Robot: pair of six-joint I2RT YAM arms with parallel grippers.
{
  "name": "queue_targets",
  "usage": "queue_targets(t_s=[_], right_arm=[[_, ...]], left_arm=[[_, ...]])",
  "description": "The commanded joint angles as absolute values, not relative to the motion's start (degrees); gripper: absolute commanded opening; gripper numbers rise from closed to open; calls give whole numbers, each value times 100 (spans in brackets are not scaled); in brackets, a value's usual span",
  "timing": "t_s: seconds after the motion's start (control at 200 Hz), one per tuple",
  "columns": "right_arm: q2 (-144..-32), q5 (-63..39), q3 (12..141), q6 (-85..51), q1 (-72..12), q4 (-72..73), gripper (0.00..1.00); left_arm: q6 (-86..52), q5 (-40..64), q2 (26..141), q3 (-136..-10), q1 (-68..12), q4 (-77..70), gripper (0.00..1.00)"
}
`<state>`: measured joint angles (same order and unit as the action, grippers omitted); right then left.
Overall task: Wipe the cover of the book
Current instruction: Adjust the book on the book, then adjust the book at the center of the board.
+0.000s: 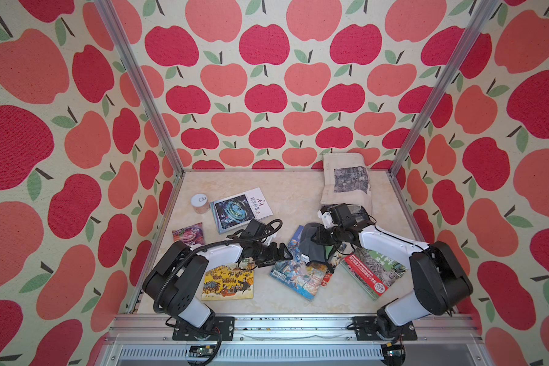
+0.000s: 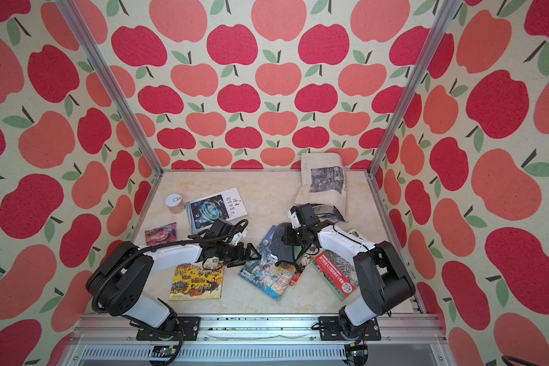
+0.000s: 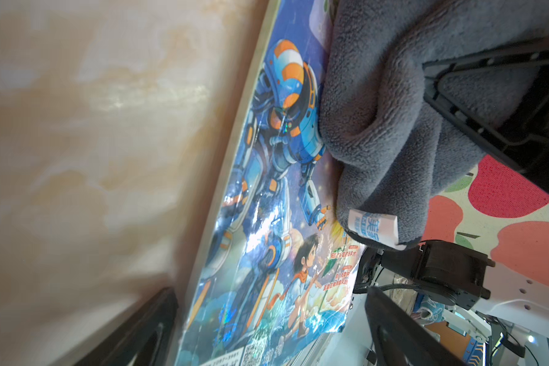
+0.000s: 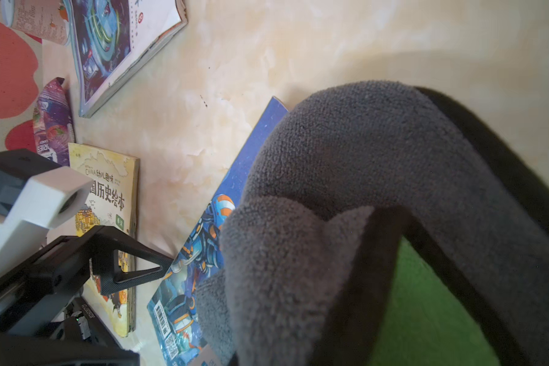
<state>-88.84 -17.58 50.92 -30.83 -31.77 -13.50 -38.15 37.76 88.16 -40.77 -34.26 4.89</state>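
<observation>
The book [image 1: 295, 274] [image 2: 265, 274] has a blue cover with a robot and a child, and it lies flat mid-table in both top views. A grey fleece cloth [image 1: 311, 245] [image 2: 282, 245] rests on its far half. My right gripper [image 1: 318, 237] [image 2: 288, 237] is shut on that cloth; in the right wrist view the cloth [image 4: 346, 190] hides the jaws and covers much of the book [image 4: 184, 285]. My left gripper [image 1: 286, 253] [image 2: 254, 252] [image 3: 270, 294] is open at the book's left edge, fingers on either side of the cover [image 3: 267, 221], beside the cloth [image 3: 393, 111].
A yellow picture book [image 1: 229, 282] lies under the left arm. A white and blue book [image 1: 240, 209], a can [image 1: 199, 202] and a purple snack packet [image 1: 189, 234] sit far left. A red and green book [image 1: 374, 269] lies on the right, a folded newspaper [image 1: 346, 180] at the back.
</observation>
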Motion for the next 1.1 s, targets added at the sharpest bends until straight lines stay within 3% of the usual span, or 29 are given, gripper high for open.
queue_targets(t_s=[0.0, 0.135, 0.34, 0.545, 0.786, 1.091], right_arm=[[-8528, -1759, 5340, -3077, -3134, -1389, 0], [-7671, -1116, 5145, -2854, -2754, -1959, 0], [-6569, 292, 4797, -2565, -2577, -3176, 0], [-6215, 407, 4305, -2547, -2378, -3567, 0], [-6923, -298, 3788, -2633, -2380, -2740, 0], [-8362, -596, 4567, -2479, -2986, -2202, 0]], left_arm=[[-3744, 3102, 8480, -4150, -3492, 940, 99], [-3691, 2751, 8439, -4272, -3461, 840, 99], [-3671, 2805, 9257, -4740, -3409, 536, 99], [-4061, 3105, 9983, -5047, -3412, -9, 99], [-4496, 3401, 10001, -4612, -3401, -682, 99], [-5157, 3639, 9196, -3542, -3362, -1236, 99]])
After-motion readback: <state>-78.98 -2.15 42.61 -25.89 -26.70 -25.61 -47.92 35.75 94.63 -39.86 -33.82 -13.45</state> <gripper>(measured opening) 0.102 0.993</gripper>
